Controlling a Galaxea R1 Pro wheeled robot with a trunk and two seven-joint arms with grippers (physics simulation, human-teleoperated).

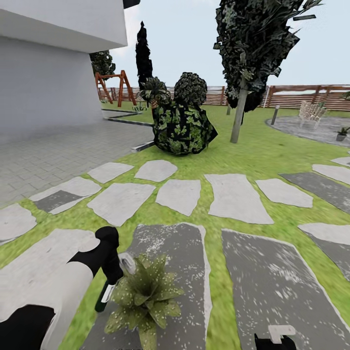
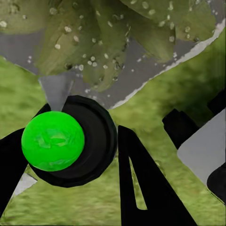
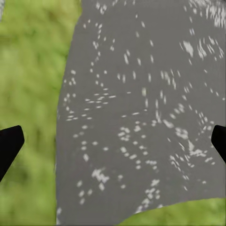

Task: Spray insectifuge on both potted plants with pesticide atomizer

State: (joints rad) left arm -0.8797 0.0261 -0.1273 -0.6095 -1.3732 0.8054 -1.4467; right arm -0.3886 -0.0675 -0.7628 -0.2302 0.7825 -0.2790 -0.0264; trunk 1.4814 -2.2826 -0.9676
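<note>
Your left hand (image 1: 113, 284) pinches the pesticide atomizer (image 1: 104, 296) beside the near potted plant (image 1: 146, 296). Your right hand (image 3: 113, 143) is spread. Aim drifting sideways would leave leaves uncovered.

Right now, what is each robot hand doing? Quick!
Left hand: closed on the slim dark spray bottle with a bright green cap.
Right hand: open, holding nothing, over a grey speckled stone slab.

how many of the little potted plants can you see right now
2. One potted plant, speckled with droplets, sits on the dark stone right beside the left claw. The other stands far off on the round patio near the white chair. More may be hidden.
</note>
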